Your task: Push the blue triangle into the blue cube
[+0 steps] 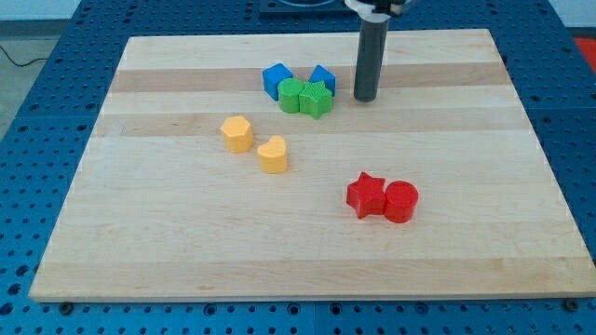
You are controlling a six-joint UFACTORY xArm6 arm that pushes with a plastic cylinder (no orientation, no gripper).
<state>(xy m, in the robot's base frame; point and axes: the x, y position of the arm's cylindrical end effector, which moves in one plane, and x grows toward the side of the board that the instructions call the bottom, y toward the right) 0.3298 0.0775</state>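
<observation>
Rod: no jaws to open or close; tip [365, 99] rests on board just right of blue triangle [322, 78].
Blue cube [277, 79]: left of triangle, green blocks [304, 97] between and below.
Handling: likely light, rigid, slides easily; push its right face leftward.

light: bright, even, from overhead
shadows: short, soft, under blocks, centre of frame
glare: faint sheen on table [186, 251]
focus: sharp throughout

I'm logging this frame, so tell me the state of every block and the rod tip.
blue cube: touching green cylinder
blue triangle: behind green star, apart from cube
green cylinder: against green star
green star: upright
yellow blocks: slightly apart
red star: touching red cylinder
my tip: right of triangle, not touching
</observation>
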